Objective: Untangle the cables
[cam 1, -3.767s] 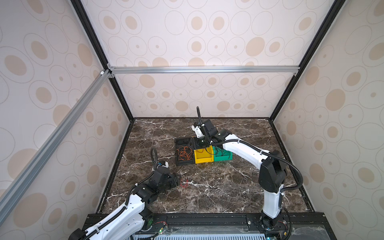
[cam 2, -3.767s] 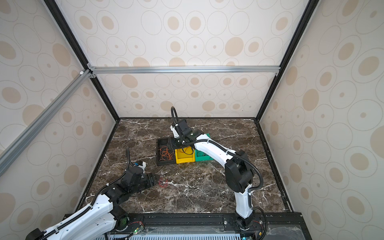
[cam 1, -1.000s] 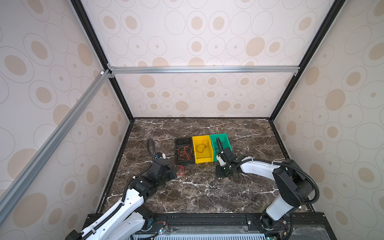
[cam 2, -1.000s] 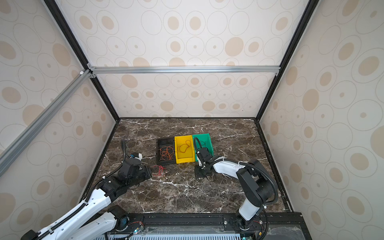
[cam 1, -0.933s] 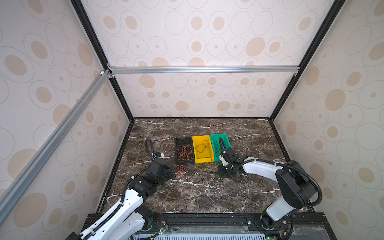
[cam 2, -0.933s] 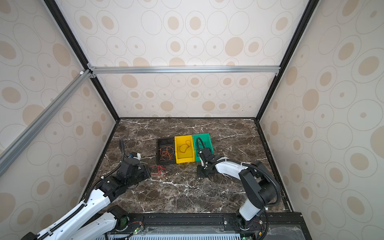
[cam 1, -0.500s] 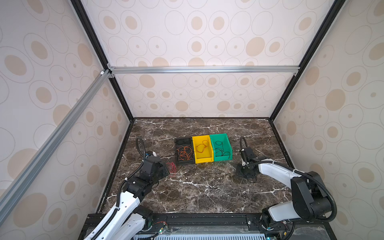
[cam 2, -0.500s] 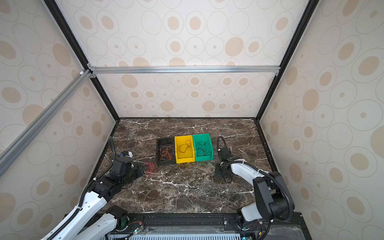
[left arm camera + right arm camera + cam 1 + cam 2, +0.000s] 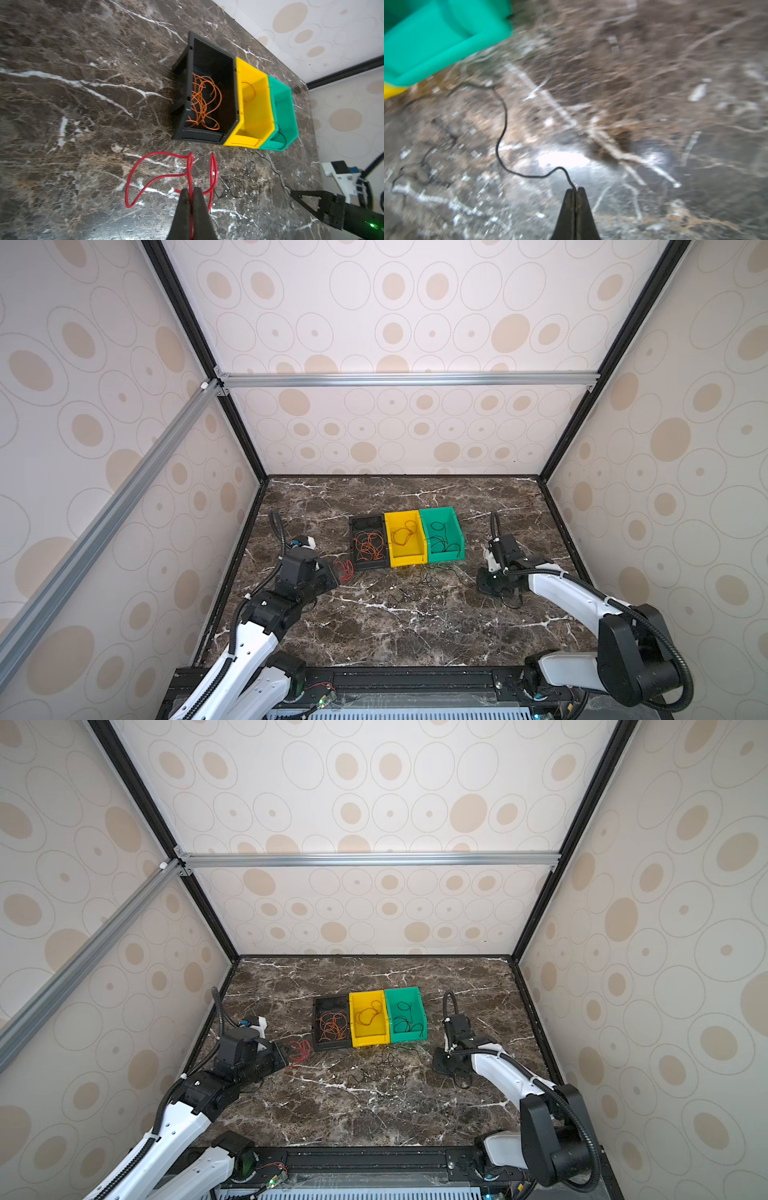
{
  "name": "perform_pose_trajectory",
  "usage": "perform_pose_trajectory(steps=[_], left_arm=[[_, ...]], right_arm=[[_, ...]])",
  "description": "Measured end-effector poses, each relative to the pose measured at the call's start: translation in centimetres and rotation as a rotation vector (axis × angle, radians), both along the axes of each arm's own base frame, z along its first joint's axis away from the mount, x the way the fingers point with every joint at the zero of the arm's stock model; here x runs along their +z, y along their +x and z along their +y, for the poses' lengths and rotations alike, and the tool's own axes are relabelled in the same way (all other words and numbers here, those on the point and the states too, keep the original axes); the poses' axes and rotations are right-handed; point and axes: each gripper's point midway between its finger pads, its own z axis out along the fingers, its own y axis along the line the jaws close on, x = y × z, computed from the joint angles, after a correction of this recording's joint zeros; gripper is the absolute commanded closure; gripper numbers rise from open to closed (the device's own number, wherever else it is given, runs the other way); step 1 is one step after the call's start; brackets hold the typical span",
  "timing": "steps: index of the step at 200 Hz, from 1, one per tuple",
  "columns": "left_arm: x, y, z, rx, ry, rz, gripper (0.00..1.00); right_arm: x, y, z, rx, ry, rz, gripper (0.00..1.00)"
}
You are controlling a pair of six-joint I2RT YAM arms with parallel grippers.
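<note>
1. Three bins stand side by side toward the back of the counter (image 9: 415, 635). The black bin (image 9: 212, 60) holds a heap of orange cables (image 9: 203, 104), the yellow bin (image 9: 255, 116) one reddish strand (image 9: 402, 533), and the green bin (image 9: 440, 512) a few black cables (image 9: 440, 539).
2. The left arm reaches in, raised. Its left end effector (image 9: 190, 190) is pressed together on a red cable (image 9: 166, 153), which hangs in loops above the counter near the black bin.
3. The right arm lies stretched out low, off to the right of the green bin. Its right end effector (image 9: 575, 188) pinches a thin black cable (image 9: 497, 149) that snakes back toward the green bin.
4. More thin black strands (image 9: 407, 593) lie tangled on the counter between the two arms; that wrist view is blurred.
</note>
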Motion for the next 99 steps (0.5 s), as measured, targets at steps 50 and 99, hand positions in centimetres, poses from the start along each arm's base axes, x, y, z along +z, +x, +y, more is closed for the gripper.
perform_pose_trajectory(steps=[50,99], left_arm=[[3.9,0.5,-3.6,-0.161,-0.146,-0.104,1.00],[6.7,0.3,-6.1,-0.289,-0.253,-0.187,1.00]], right_arm=[[2.3,-1.2,3.8,0.166,0.080,-0.014,0.59],[5.7,-1.1,4.2,0.193,0.111,-0.076,0.49]])
